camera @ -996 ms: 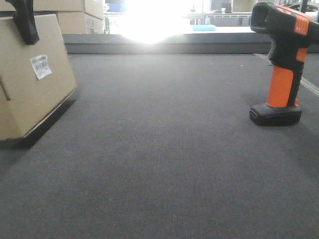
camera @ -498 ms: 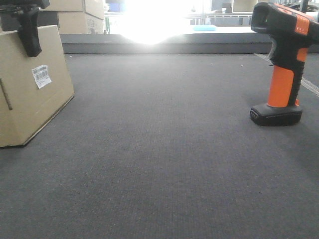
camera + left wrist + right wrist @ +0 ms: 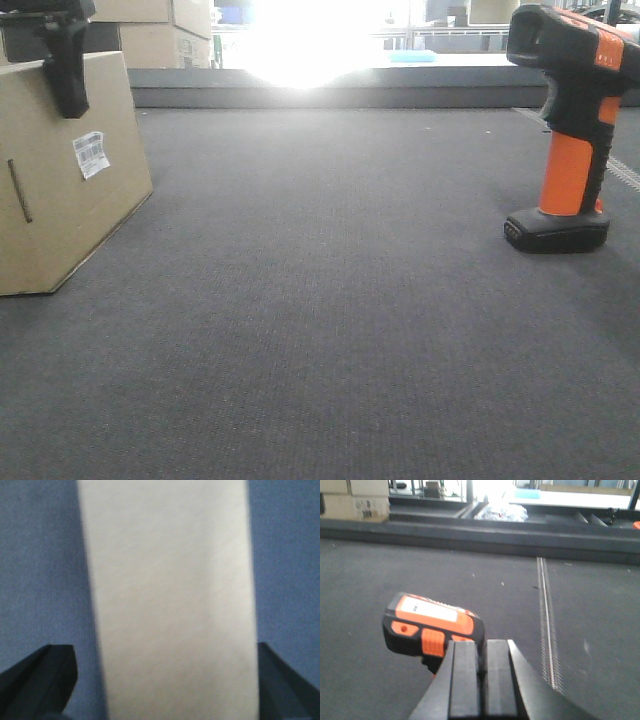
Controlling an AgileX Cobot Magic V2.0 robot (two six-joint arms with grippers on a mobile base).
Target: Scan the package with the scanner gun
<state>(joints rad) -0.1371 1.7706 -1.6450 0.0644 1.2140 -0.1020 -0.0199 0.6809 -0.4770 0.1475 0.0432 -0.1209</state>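
Only from the front, the package's (image 3: pixel 60 180) white label (image 3: pixel 91 154); left tool (image 3: pixel 160 680) spread wide, right tool (image 3: pixel 483 680) clenched.

The package (image 3: pixel 60 180) is cut off at the left edge.

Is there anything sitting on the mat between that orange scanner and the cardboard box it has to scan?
Nothing visible does. In the front view only bare grey mat stretches between the scanner gun at one side and the package at the other.
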